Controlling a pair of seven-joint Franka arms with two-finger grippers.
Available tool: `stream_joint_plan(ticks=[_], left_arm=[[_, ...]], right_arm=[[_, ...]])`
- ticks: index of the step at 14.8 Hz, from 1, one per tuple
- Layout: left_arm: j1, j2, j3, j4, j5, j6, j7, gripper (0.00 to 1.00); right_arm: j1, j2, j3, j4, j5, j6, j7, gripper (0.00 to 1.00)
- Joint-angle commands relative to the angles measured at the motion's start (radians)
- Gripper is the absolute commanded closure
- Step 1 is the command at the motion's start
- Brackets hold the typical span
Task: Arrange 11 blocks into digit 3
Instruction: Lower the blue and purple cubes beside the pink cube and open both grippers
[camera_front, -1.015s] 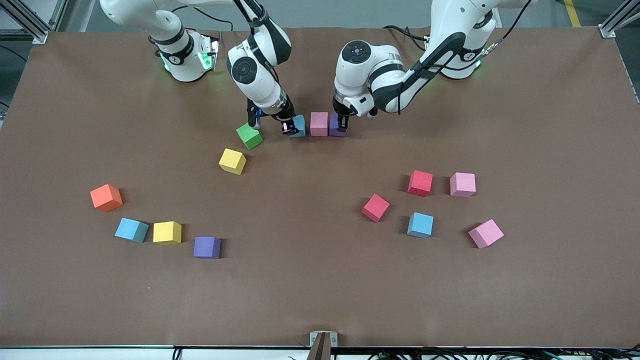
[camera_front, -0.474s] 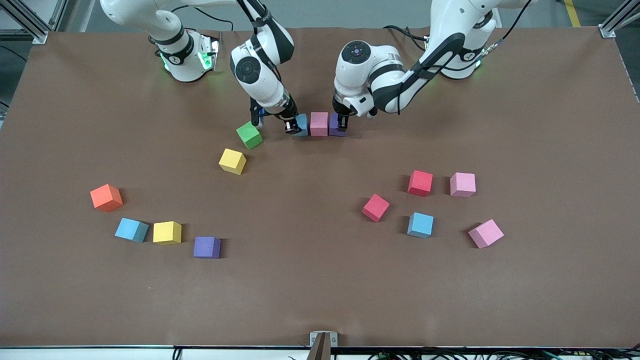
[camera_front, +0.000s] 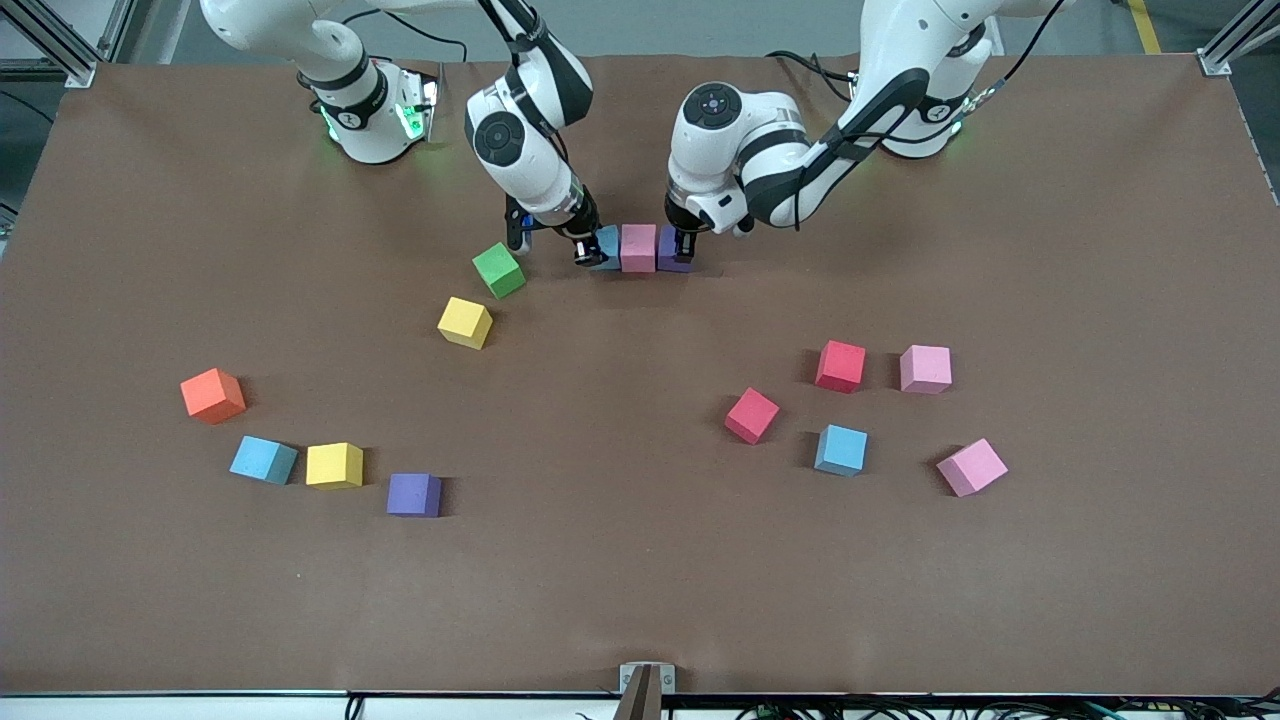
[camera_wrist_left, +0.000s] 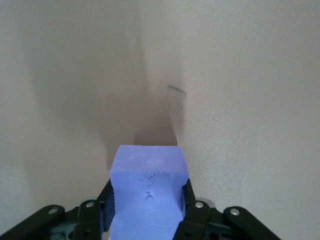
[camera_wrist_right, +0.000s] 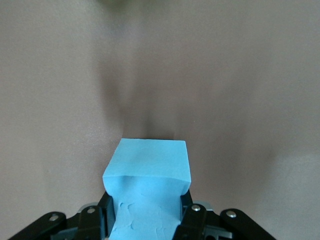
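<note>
Near the bases, left gripper (camera_front: 684, 243) pinches purple block (camera_front: 672, 252); right gripper (camera_front: 590, 247) pinches light blue block (camera_front: 606, 248), flanking pink block (camera_front: 638, 247).

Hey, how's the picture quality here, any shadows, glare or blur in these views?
Front view: even light, sharp, short soft shadows beside the cubes, green glow at the right arm's base. Left wrist view: purple cube crisp, dark shadow on the washed-out table. Right wrist view: blue cube crisp, soft shadow ahead.
</note>
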Motion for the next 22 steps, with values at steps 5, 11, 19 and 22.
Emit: stream_joint_plan(ticks=[5,11,19,22], left_arm=[[-0.033,0.004,-0.005,0.000,0.114,0.008,-0.454,0.60],[-0.032,0.011,-0.002,0.009,0.116,0.008,-0.454,0.60],[-0.033,0.017,-0.001,0.014,0.116,0.007,-0.454,0.59],[-0.033,0.018,-0.001,0.014,0.116,0.007,-0.454,0.59]], right_arm=[[0.015,0.027,-0.002,0.018,0.034,-0.004,0.025,0.00],[0.014,0.029,-0.002,0.026,0.040,-0.006,0.053,0.00],[0.009,0.027,-0.003,0.024,0.040,-0.008,0.071,0.00],[0.011,0.024,-0.003,0.023,0.040,-0.035,0.088,0.00]])
